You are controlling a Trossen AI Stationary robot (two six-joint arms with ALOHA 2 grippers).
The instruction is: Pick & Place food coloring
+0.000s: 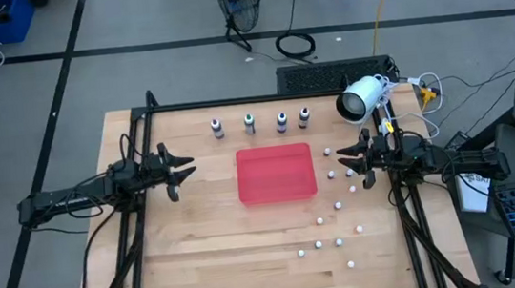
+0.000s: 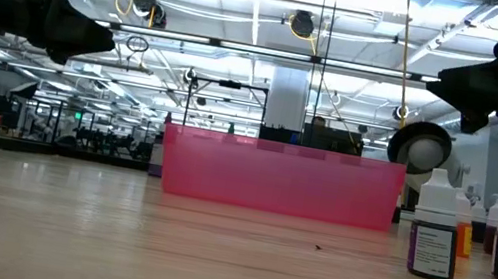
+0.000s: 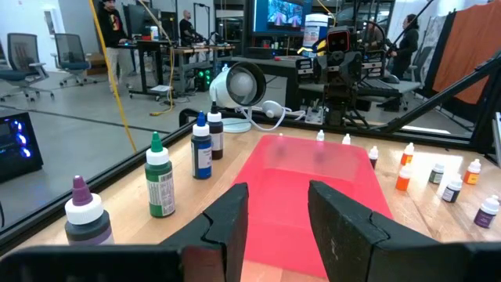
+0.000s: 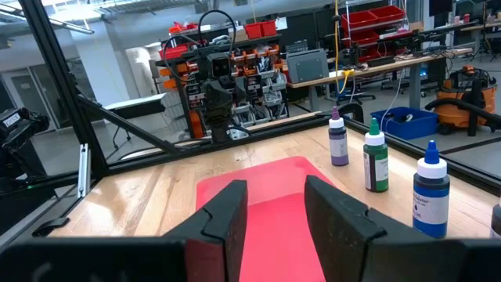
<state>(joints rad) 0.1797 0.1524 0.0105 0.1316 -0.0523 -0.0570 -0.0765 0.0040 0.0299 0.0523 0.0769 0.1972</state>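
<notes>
The food coloring bottles stand upright in a row on their bases near the table's far edge (image 1: 216, 126), (image 1: 248, 121), (image 1: 281, 119), (image 1: 303, 115). The left wrist view shows a purple top (image 3: 82, 215), a green top (image 3: 159, 184), a blue top (image 3: 202, 153) and a dark one (image 3: 214, 133). The right wrist view shows purple (image 4: 338, 141), green (image 4: 375, 160) and blue (image 4: 430, 192). My left gripper (image 1: 179, 169) (image 3: 278, 219) hovers open, left of the red tray (image 1: 276, 174). My right gripper (image 1: 345, 159) (image 4: 274, 215) hovers open, right of the tray. Both point at it.
Several small white-capped bottles (image 1: 338, 205) (image 2: 436, 232) stand scattered on the table's right part, under and nearer than my right gripper. A white round device (image 1: 358, 101) sits at the far right corner. A dark frame rims the table. People stand in the room beyond.
</notes>
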